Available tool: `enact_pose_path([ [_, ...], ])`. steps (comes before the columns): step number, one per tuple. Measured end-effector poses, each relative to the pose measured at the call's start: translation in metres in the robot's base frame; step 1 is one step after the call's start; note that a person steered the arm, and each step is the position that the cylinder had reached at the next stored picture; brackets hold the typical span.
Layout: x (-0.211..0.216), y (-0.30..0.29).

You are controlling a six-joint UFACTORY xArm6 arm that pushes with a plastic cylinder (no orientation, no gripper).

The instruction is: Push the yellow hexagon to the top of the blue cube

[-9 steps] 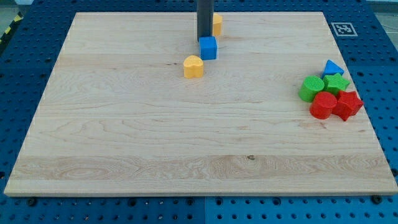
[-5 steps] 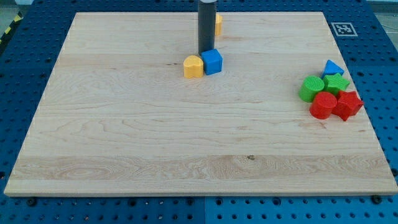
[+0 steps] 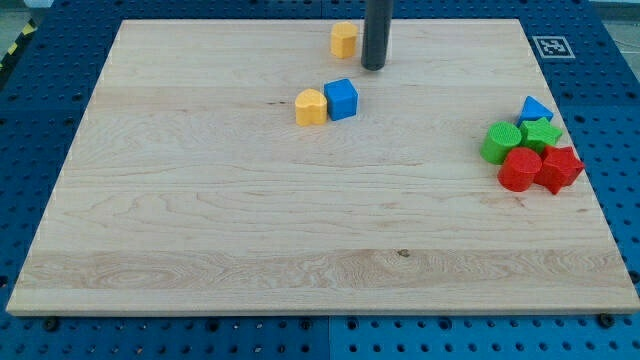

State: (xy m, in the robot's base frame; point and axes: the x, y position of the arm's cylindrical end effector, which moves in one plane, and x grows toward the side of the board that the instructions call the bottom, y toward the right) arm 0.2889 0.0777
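The yellow hexagon [image 3: 344,40] sits near the board's top edge, a little right of centre. The blue cube [image 3: 341,99] lies below it, touching a yellow heart-shaped block [image 3: 311,106] on its left. My tip [image 3: 374,67] is just right of the yellow hexagon and slightly lower, apart from it, and above and to the right of the blue cube.
A cluster sits at the view's right: a blue triangle [image 3: 536,108], a green star [image 3: 541,133], a green cylinder [image 3: 501,142], a red cylinder [image 3: 521,169] and a red star [image 3: 560,168]. The wooden board [image 3: 200,230] lies on a blue pegboard; a marker tag [image 3: 552,46] is at its top right corner.
My tip pushed the blue cube down against the yellow heart, then moved up and right, uncovering the yellow hexagon and ending to its right.
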Motion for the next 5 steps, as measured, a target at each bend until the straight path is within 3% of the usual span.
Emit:
enact_pose_path([
  [2,-0.053,0.033],
  [3,-0.081,0.009],
  [5,-0.058,-0.021],
])
